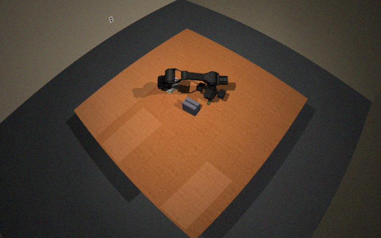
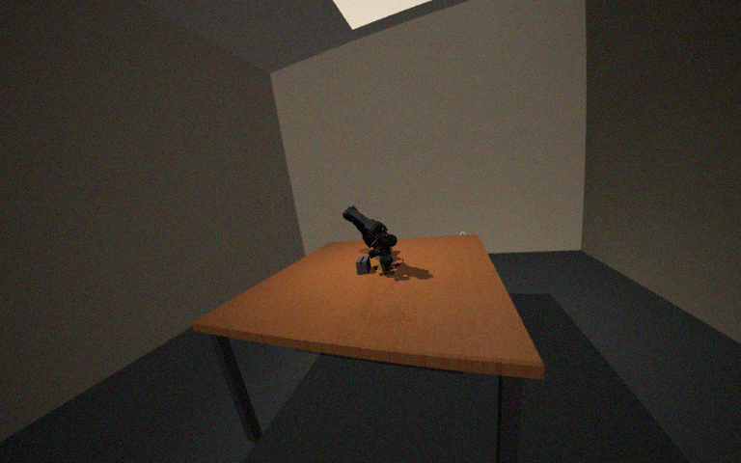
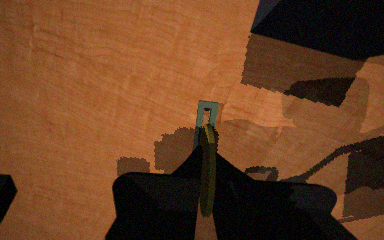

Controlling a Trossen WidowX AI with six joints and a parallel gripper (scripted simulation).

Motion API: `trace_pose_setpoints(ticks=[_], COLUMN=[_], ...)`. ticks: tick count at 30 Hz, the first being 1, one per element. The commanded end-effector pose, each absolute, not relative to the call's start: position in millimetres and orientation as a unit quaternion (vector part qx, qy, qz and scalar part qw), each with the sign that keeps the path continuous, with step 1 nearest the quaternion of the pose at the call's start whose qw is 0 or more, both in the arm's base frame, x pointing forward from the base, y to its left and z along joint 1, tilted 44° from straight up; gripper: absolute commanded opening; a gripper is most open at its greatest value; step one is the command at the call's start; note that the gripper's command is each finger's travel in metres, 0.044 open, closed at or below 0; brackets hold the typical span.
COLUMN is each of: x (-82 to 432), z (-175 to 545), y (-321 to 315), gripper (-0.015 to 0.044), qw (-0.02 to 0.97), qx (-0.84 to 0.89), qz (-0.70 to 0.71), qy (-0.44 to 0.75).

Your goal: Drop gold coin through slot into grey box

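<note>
The gold coin (image 3: 207, 172) is on edge, seen almost edge-on in the wrist view. My gripper (image 3: 202, 150) (image 1: 209, 100) (image 2: 386, 266) is shut on it, one finger on each flat side. The dark-green holder (image 3: 208, 105) (image 1: 208, 103) lies on the table just below the fingertips. The far end of its slot shows without the coin; the near end is hidden by the coin and fingers, so I cannot tell whether the coin's lower edge is still inside. The grey box (image 1: 191, 106) (image 2: 363, 265) (image 3: 320, 30) stands beside the holder, with its slot along the lid.
The orange-brown wooden table (image 1: 179, 146) (image 2: 355, 316) carries everything. The box is the nearest obstacle to the gripper, at the upper right of the wrist view. The arm's shadow falls around the holder.
</note>
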State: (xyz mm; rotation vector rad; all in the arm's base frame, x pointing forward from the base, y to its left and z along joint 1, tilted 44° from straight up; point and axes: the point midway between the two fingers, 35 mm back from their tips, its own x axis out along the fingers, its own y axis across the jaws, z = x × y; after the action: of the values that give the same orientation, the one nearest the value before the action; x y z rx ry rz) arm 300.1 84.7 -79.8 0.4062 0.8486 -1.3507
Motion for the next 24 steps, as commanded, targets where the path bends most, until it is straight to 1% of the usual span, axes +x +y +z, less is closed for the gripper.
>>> trace_pose_setpoints(ticks=[1, 24], x=[304, 304], z=[-73, -29], y=[93, 131], gripper=[0.0000, 0.0000], qw=[0.681, 0.673], qx=[0.187, 0.194], qz=[-0.599, -0.609], qy=[0.377, 0.371])
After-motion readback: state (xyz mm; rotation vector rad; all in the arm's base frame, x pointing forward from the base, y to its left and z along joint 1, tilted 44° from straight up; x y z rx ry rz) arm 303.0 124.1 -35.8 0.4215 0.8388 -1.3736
